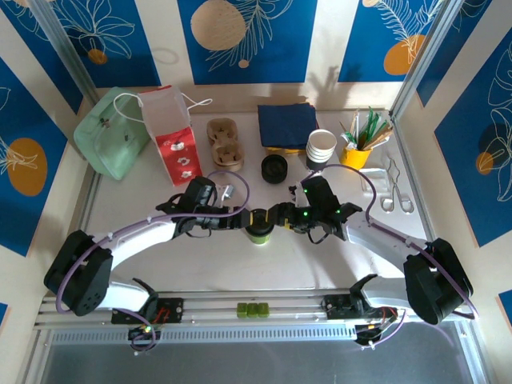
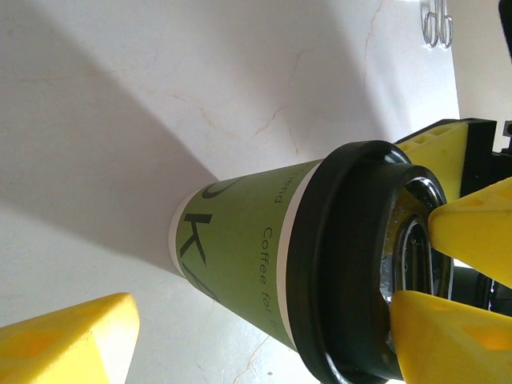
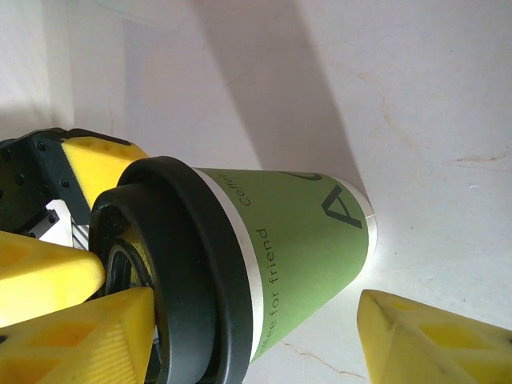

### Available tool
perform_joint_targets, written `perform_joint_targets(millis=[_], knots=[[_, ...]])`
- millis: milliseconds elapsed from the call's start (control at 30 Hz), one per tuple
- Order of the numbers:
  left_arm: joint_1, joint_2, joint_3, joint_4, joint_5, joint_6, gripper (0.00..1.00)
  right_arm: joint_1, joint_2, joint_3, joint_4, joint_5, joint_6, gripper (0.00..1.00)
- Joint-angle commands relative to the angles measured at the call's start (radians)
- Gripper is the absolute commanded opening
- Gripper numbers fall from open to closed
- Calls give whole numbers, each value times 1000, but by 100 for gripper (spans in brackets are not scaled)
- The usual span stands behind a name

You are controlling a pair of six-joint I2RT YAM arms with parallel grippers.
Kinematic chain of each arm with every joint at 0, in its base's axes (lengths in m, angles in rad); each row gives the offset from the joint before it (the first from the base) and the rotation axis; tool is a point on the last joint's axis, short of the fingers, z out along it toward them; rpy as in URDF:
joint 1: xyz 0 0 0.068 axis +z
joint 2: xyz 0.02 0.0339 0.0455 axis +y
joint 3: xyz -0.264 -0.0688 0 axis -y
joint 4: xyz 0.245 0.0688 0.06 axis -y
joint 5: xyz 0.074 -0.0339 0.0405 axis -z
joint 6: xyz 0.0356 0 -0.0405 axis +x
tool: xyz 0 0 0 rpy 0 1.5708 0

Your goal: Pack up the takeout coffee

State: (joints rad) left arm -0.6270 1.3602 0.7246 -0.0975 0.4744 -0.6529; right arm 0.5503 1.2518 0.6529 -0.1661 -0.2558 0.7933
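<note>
On the worktop [image 1: 240, 272], left end effector [image 2: 260, 304] and right end effector [image 3: 256, 298], both open, crowd the ungripped takeout coffee [image 1: 258, 234]; a clash could topple it.

I'm working in a mock café booth: a table [image 1: 240, 268] stocked with cups [image 1: 322, 146], napkins [image 1: 286, 124], a bag [image 1: 170, 132], edged by aluminium rails [image 1: 296, 304].

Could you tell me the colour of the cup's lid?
The lid is black; see the left wrist view.

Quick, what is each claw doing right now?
Left claw: open, straddling the green coffee cup, not clamped on it.
Right claw: open, straddling the same cup, not clamped on it.
</note>
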Motion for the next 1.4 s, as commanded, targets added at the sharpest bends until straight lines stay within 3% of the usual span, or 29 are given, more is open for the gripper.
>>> perform_joint_targets(millis=[0,400,700,833,933,1167,1367], knots=[[-14,4,-9,-90,-50,30,81,-1,18,-9,-129,60,1,67],[-14,-34,111,-205,-113,108,81,-2,-6,121,-222,123,48,69],[-14,-152,131,-287,-249,110,82,8,-77,191,-327,183,63,73],[-13,-243,124,-374,-396,99,85,14,-115,229,-388,186,41,81],[-14,-351,104,-446,-569,96,87,48,-117,276,-482,261,14,90],[-13,-699,-25,-516,-919,108,94,190,-69,386,-649,410,16,94],[-14,-885,-116,-548,-1040,161,99,327,54,554,-811,579,32,96]])
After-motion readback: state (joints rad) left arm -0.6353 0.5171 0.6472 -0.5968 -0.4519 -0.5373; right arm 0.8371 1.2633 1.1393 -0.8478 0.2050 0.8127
